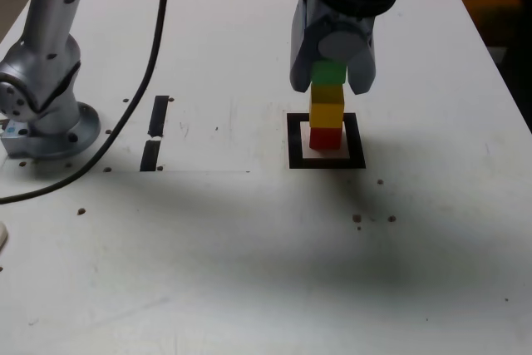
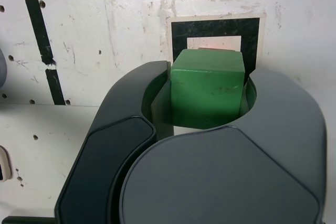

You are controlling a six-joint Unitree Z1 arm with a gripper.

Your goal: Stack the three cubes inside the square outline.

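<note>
The red and yellow cubes (image 1: 327, 106) stand stacked inside the square outline (image 1: 326, 158), the tool (image 1: 329, 81) clamped on the green cube (image 2: 208, 87).

2 black strips (image 1: 155, 133) on the white table (image 1: 249, 255); possibly a black cable (image 1: 141, 81).

**Table surface and what rests on it**

White, scuffed tabletop (image 1: 249, 272) with small dark holes and specks scattered over it. Flat on it: thick black square outline with white centre (image 1: 326, 161), and inside that, the small matte red cube (image 1: 325, 138) sitting directly on the white centre. Toward the exterior view's left, well apart from the outline, two short black tape strips (image 1: 155, 132) lie end to end. Further left, the arm's round grey metal base (image 1: 50, 135) is fixed to the top. A black cable (image 1: 137, 93) trails across the surface beside the base.
</note>
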